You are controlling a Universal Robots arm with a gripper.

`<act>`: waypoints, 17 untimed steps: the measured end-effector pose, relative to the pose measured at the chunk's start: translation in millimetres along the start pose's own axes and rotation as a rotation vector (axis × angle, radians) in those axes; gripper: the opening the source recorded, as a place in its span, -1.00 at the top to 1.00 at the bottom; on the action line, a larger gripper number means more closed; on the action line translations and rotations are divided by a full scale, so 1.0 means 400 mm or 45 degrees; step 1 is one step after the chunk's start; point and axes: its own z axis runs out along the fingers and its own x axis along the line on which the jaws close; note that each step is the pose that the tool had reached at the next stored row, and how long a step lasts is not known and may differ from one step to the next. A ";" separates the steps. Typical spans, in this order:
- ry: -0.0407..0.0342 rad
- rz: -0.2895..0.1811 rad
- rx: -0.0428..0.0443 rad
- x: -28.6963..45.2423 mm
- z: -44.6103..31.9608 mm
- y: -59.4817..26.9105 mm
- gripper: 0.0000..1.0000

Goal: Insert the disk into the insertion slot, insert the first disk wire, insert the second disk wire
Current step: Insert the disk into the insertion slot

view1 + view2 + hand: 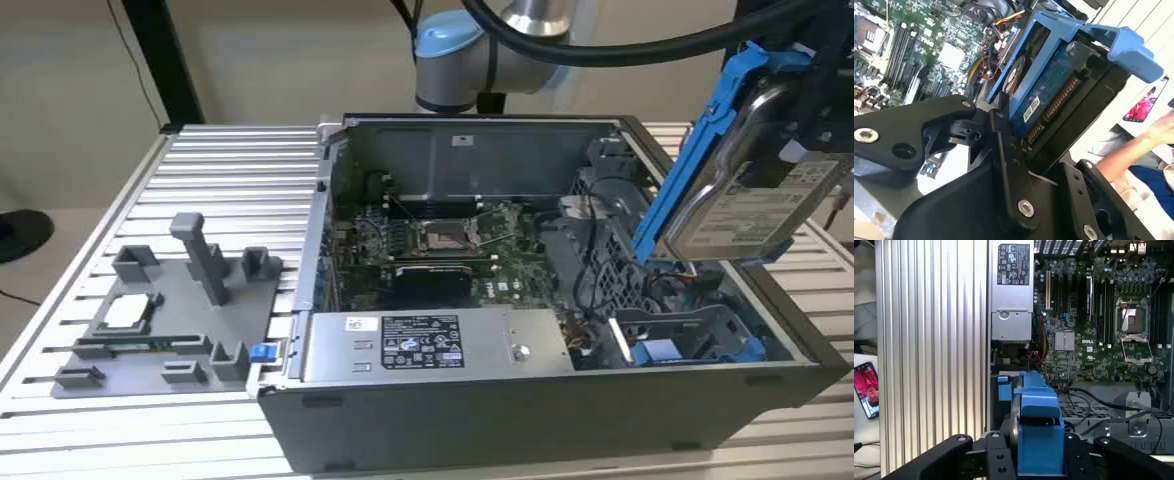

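My gripper (798, 120) is shut on the disk (750, 212), a silver drive with a white label in a blue carrier (697, 150). I hold it nearly on edge and tilted, high above the open computer case's side on the exterior view's right. In the second wrist view the disk's blue circuit side (1046, 97) sits between black fingers (1004, 145). The first wrist view has the carrier (1039, 425) clamped in the gripper (1039, 462). The insertion slot (697, 335), a grey bay with a blue tab (658, 352), lies open below the disk. Coloured wires (1033, 359) run beside it.
The case holds a green motherboard (441, 240) and a grey labelled power-supply box (427, 345). A grey fixture tray (174, 310) stands on the slatted table (227, 170) at the exterior view's left. A person's arm (1134, 150) and a phone (866, 390) are beside the table.
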 end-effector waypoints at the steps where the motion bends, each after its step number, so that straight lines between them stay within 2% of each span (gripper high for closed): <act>1: 0.0000 0.000 0.000 0.000 0.000 0.000 1.00; 11: -0.0002 0.000 0.000 0.001 0.001 0.000 1.00; 17: -0.0001 0.000 0.000 0.012 0.008 -0.005 1.00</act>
